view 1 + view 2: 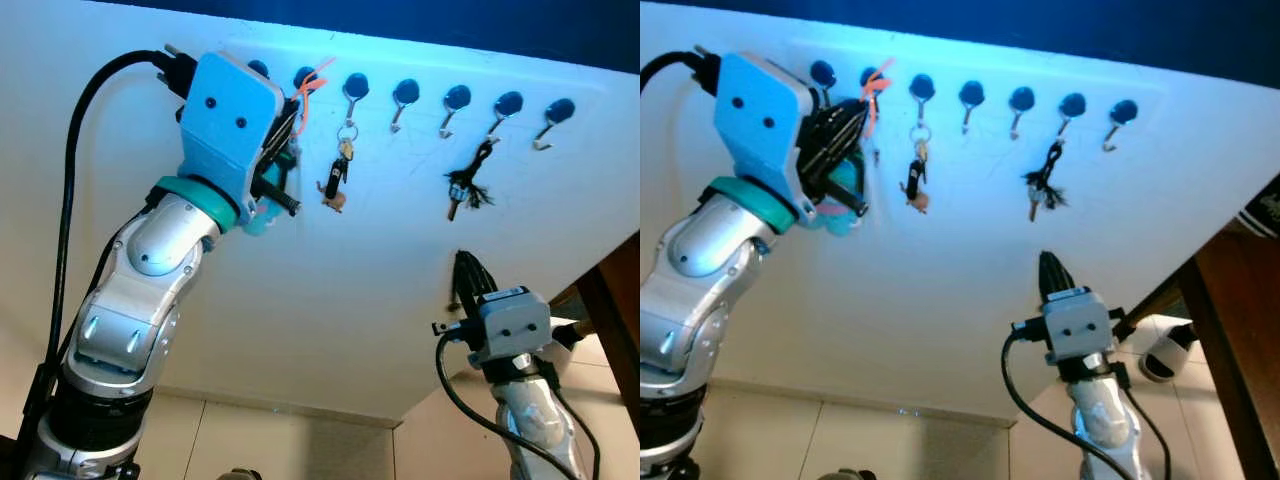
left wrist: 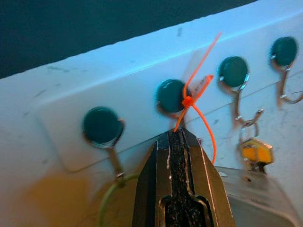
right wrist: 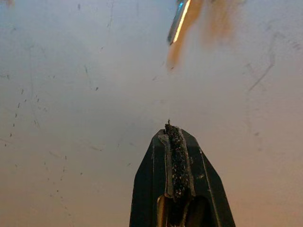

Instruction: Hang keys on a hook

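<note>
1. A white rack (image 1: 420, 130) with a row of 7 dark round-capped hooks is fixed high on a white wall (image 1: 330, 300); it serves as the landmark here.
2. The left hand (image 2: 178, 137) is raised to the rack's left end, its 2 black fingers pressed together with their tips just under the 2nd hook (image 2: 171, 96) from the left.
3. An orange zip tie (image 2: 196, 90) is held in the left fingertips, in front of that 2nd hook, its loose ends sticking up and down beside the fingertips.
4. The left hand pinches the zip tie between its closed fingers.
5. A key bunch with a black fob (image 1: 338, 178) hangs from the 3rd hook, just right of the left hand.
6. A dark key bunch (image 1: 468, 185) hangs from the rack's right half, seemingly from the 6th hook.
7. A thin green loop (image 2: 111, 198) hangs below the 1st hook (image 2: 102, 126), beside the left hand's fingers.
8. The right hand (image 1: 465, 272) is lower, well below the rack and under the dark key bunch, its fingers closed together and pointing up at the bare wall, holding nothing.
</note>
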Motion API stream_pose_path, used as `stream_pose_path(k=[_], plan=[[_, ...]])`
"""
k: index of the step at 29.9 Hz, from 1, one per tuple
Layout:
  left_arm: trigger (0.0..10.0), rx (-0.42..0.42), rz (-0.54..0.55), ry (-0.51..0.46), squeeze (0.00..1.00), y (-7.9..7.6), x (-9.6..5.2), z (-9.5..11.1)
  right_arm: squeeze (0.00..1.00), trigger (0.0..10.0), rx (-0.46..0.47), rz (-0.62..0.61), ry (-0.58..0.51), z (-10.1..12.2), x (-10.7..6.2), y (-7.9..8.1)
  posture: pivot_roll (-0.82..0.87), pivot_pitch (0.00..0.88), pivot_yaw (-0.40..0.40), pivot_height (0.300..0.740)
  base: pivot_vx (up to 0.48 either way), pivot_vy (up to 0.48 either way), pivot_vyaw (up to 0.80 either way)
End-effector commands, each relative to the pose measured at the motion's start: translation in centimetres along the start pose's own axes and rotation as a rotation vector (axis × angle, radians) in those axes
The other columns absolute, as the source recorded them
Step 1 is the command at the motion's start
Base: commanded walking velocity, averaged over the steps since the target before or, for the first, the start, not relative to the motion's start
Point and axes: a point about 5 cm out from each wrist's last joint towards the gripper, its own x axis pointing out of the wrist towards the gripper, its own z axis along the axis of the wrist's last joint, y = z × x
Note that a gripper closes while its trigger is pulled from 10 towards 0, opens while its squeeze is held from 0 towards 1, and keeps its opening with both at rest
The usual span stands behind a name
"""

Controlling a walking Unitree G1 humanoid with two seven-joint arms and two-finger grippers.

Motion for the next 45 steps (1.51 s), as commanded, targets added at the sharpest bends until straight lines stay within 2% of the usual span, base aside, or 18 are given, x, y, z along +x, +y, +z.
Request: stream_pose_path(k=[1, 4, 5, 6, 7, 8, 10, 18, 26, 30, 34, 37, 38, 40, 43, 45], plan=[[10.0, 0.015, -0.025, -0.103, 0.00, -0.4, 0.1, 1.9, 0.00, 10.0, 0.004, -0.001, 0.014, -0.4, -0.4, 0.0, 0.04, 0.000, 0.034, 0.740, 0.000, 0.000, 0.00], [10.0, 0.027, -0.031, -0.109, 0.00, -0.5, 0.1, 1.9, 0.00, 10.0, 0.004, 0.001, 0.018, -0.6, -0.5, 0.0, 0.04, 0.000, 0.033, 0.740, 0.000, 0.000, 0.00], [10.0, 0.110, -0.034, -0.101, 0.00, -0.5, 0.1, 1.7, 0.00, 10.0, 0.003, 0.002, 0.020, -0.7, -0.5, 0.0, 0.04, 0.000, 0.033, 0.740, 0.000, 0.000, 0.00], [10.0, 0.241, -0.043, -0.103, 0.00, -0.6, 0.2, 1.6, 0.00, 10.0, 0.003, 0.002, 0.021, -0.7, -0.5, 0.0, 0.04, 0.000, 0.033, 0.740, 0.000, 0.000, 0.00], [10.0, 0.241, -0.043, -0.103, 0.00, -0.6, 0.2, 1.6, 0.00, 10.0, 0.003, 0.002, 0.021, -0.7, -0.5, 0.0, 0.04, 0.000, 0.033, 0.740, 0.000, 0.000, 0.00], [10.0, 0.334, -0.052, -0.108, 0.00, -0.7, 0.3, 1.5, 0.00, 10.0, 0.003, 0.002, 0.022, -0.7, -0.5, 0.0, 0.04, 0.000, 0.033, 0.740, 0.000, 0.000, 0.00], [10.0, 0.444, -0.082, -0.118, 0.00, -0.9, 0.3, 1.3, 0.00, 10.0, 0.005, 0.003, 0.023, -0.7, -0.6, 0.0, 0.04, 0.000, 0.034, 0.740, 0.000, 0.000, 0.00], [10.0, 0.559, -0.155, -0.108, 0.00, -1.8, -0.2, 0.0, 0.00, 10.0, 0.005, 0.001, 0.021, -0.7, -0.6, 0.1, 0.03, 0.000, 0.033, 0.740, 0.000, 0.000, 0.00], [10.0, 0.572, -0.152, -0.103, 0.00, -2.1, 0.3, -0.3, 0.00, 10.0, -0.001, 0.011, 0.018, -0.4, -0.6, 0.0, 0.03, 0.000, 0.019, 0.740, 0.000, 0.000, 0.00], [10.0, 0.608, -0.154, -0.092, 0.00, -2.3, 0.5, -1.0, 0.00, 10.0, -0.006, 0.015, 0.017, -0.2, -0.6, -0.1, 0.03, 0.000, 0.023, 0.740, 0.000, 0.000, 0.00], [10.0, 0.696, -0.180, -0.135, 0.00, -2.7, 0.5, -0.9, 0.00, 10.0, -0.001, 0.012, 0.013, -0.2, -0.4, 0.1, 0.03, 0.000, 0.040, 0.740, 0.000, 0.000, 0.00], [10.0, 0.716, -0.180, -0.146, 0.00, -2.6, 0.5, -0.9, 0.00, 10.0, 0.001, 0.010, 0.013, -0.2, -0.4, 0.2, 0.03, 0.000, 0.041, 0.740, 0.000, 0.000, 0.00], [10.0, 0.792, -0.179, -0.191, 0.00, -2.6, 0.3, -0.7, 0.00, 10.0, 0.004, 0.006, 0.012, -0.2, -0.4, 0.3, 0.02, 0.000, 0.049, 0.740, 0.000, 0.000, 0.00], [10.0, 0.792, -0.179, -0.191, 0.00, -2.6, 0.3, -0.7, 0.00, 10.0, 0.004, 0.006, 0.012, -0.2, -0.4, 0.3, 0.02, 0.000, 0.049, 0.740, 0.000, 0.000, 0.00], [10.0, 0.897, -0.174, -0.267, 0.00, -2.6, -0.1, -0.5, 0.00, 10.0, 0.008, 0.003, 0.014, -0.2, -0.4, 0.5, 0.03, 0.000, 0.054, 0.740, 0.000, 0.000, 0.00], [10.0, 0.917, -0.164, -0.290, 0.00, -2.6, -0.2, -0.4, 0.00, 10.0, 0.009, 0.002, 0.016, -0.2, -0.4, 0.5, 0.03, 0.000, 0.053, 0.740, 0.000, 0.000, 0.00]])
